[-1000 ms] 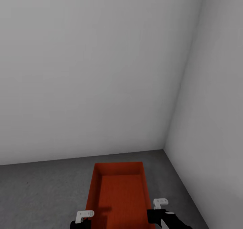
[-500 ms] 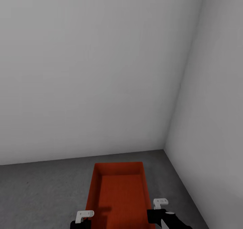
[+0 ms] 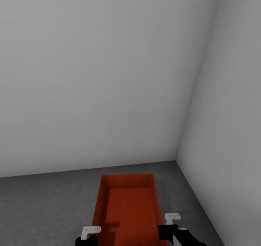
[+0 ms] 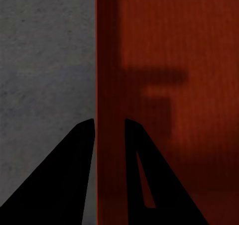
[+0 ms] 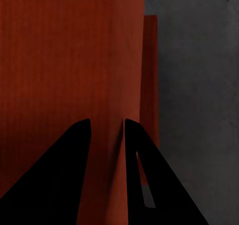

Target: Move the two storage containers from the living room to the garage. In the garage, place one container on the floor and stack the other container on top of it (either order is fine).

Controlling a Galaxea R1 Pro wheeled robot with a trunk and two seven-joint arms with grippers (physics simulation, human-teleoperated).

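An orange-red open-top storage container (image 3: pixel 128 206) sits low over the dark grey garage floor (image 3: pixel 47 202), near the room's corner. My left gripper (image 4: pixel 108 121) is shut on its left long wall (image 4: pixel 109 60), one finger outside and one inside. My right gripper (image 5: pixel 107 120) has both fingers on the inner side of the opposite wall. Just outside that wall a second orange-red edge (image 5: pixel 150 75) shows lower down; I cannot tell whether it belongs to the other container. In the head view both wrists flank the near end of the bin.
A plain pale grey wall (image 3: pixel 90 75) rises straight ahead and another (image 3: pixel 232 130) close on the right, meeting in a corner beyond the bin. Open concrete stretches to the left of the container.
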